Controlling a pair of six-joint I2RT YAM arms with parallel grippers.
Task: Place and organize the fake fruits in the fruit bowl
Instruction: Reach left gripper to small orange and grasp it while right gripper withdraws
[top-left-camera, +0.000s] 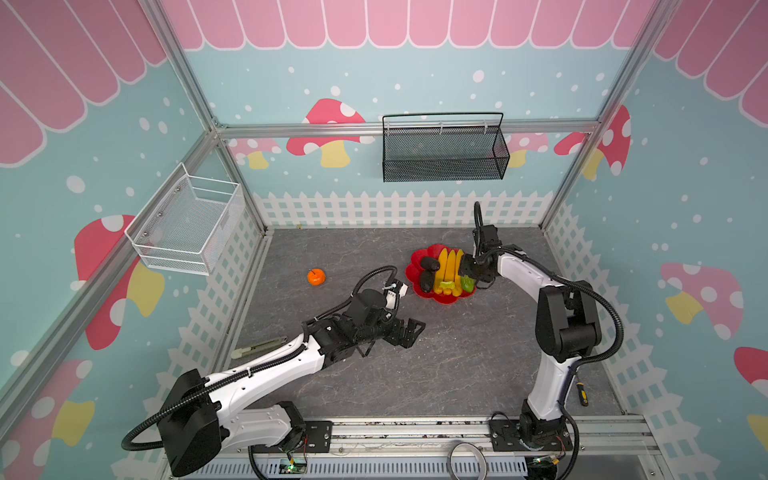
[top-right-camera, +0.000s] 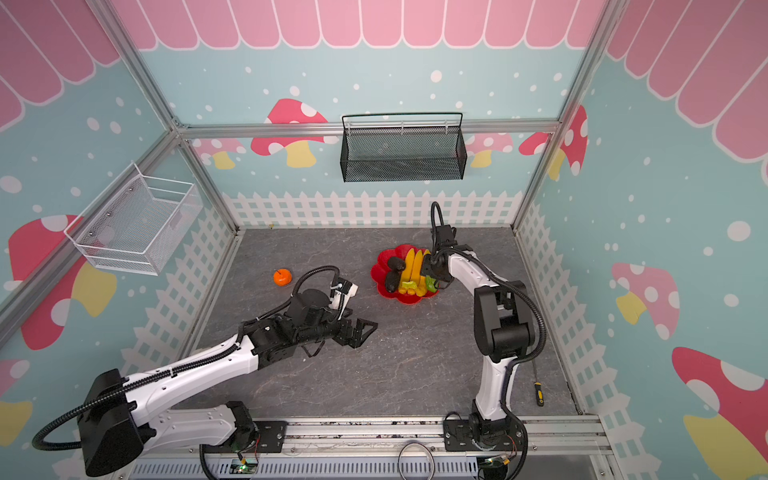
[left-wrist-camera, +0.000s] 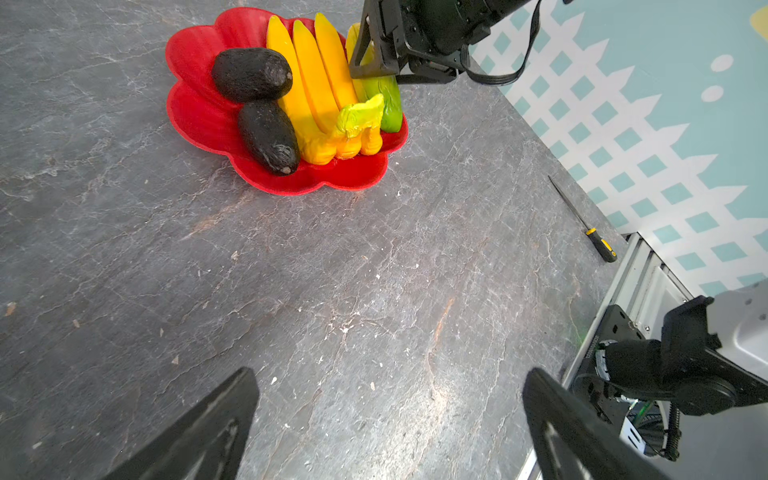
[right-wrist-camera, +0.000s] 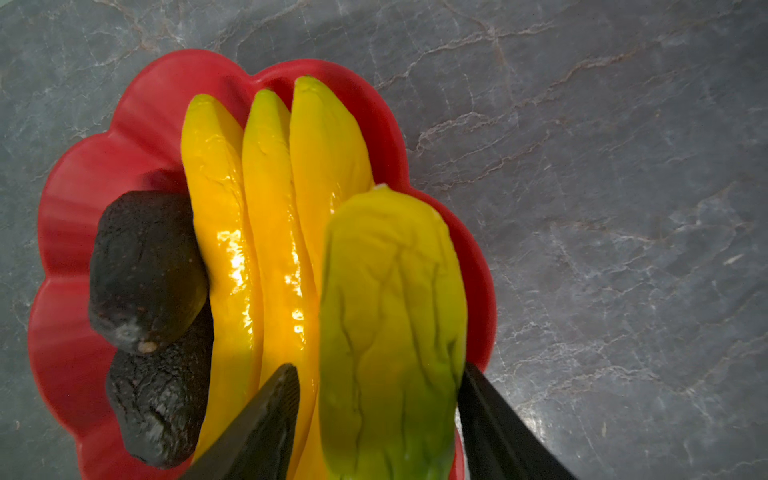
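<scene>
Right tool (right-wrist-camera: 376, 370) jaws well apart astride glossy, veined green-yellow mango (right-wrist-camera: 390, 291) in red scalloped bowl (top-left-camera: 412, 270), right of frame centre; left tool (left-wrist-camera: 389, 374) wide apart.

Bananas (top-left-camera: 446, 268), avocados (top-left-camera: 429, 263), mango (top-left-camera: 467, 284) in bowl (top-left-camera: 417, 257); orange (top-left-camera: 316, 276) left.

Black mesh basket (top-left-camera: 444, 147) hangs upper centre, white wire basket (top-left-camera: 187, 226) at left. On the grey table (top-left-camera: 457, 365), a utility knife (top-left-camera: 259, 348) lies lower left, a screwdriver (top-left-camera: 582, 395) lower right.

arms (top-left-camera: 266, 370): white shells | joints (top-left-camera: 567, 320): black | cables (top-left-camera: 615, 324): black corrugated
</scene>
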